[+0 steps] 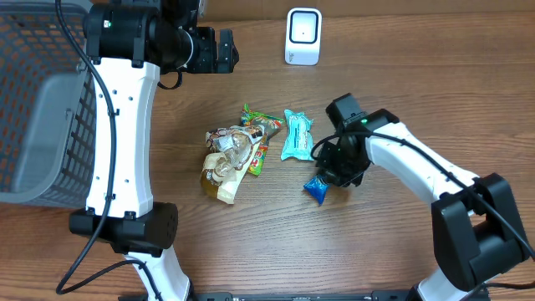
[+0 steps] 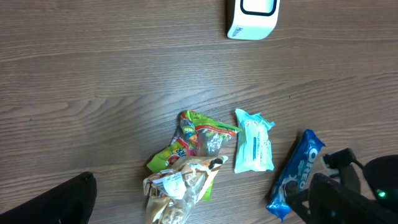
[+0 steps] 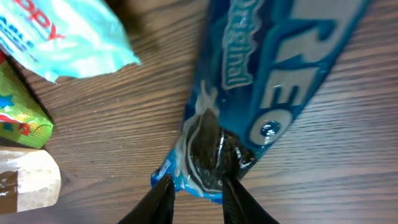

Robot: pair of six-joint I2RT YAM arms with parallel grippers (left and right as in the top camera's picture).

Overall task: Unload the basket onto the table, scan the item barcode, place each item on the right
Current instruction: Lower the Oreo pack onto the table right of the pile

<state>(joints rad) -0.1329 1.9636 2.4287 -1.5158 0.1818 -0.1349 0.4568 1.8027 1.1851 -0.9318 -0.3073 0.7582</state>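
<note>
1. On the brown wood-grain table (image 1: 418, 75), a blue glossy Oreo biscuit packet (image 2: 297, 174) is lying flat right of centre, just beside a pale blue crinkled plastic packet (image 1: 297, 135).
2. A green printed foil candy packet (image 1: 261, 144) and a clear bag of brown snacks (image 1: 226, 163) are lying left of those, overlapping each other.
3. A white boxy barcode scanner (image 1: 303, 36) is standing at the far edge, and a grey mesh basket (image 1: 42, 125) is sitting at the left.
4. The right gripper (image 3: 197, 182) is reaching down onto the Oreo packet's near end. Its black fingers (image 3: 163, 199) are standing narrow, still part open above the crimped end.
5. The left gripper (image 1: 224, 50) is hovering near the far edge, jaws wide and empty.
</note>
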